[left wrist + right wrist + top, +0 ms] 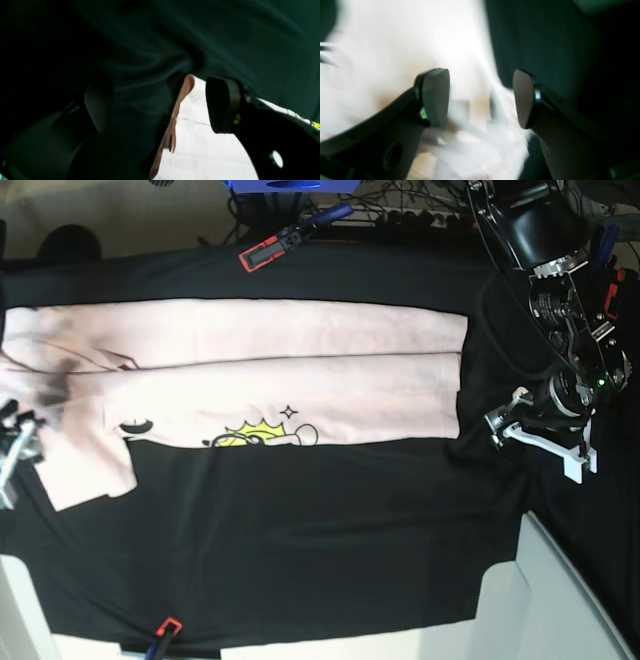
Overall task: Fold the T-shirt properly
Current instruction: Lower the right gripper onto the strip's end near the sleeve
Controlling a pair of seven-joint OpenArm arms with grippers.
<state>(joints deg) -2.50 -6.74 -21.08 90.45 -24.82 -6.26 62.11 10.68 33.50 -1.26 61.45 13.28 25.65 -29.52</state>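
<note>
The pale pink T-shirt (pixel 300 370) lies lengthwise across the black table cloth (pixel 320 530), its long sides folded in and a yellow graphic (pixel 250 437) showing at the near fold. My left gripper (pixel 497 423) is just off the shirt's right-hand edge. In the left wrist view that gripper (pixel 160 105) is open, with the shirt's pink hem (pixel 181 100) standing between its fingers. My right gripper (pixel 15 445) sits at the shirt's left end by a sleeve (pixel 85 470). The blurred right wrist view shows it (pixel 480 98) open over pale fabric (pixel 395 50), holding nothing.
Red-tipped clamps pin the cloth at the far edge (pixel 262 252) and near edge (pixel 165 628). A blue object (pixel 290 185) and cables lie beyond the far edge. A pale board (pixel 560 600) stands at the near right corner.
</note>
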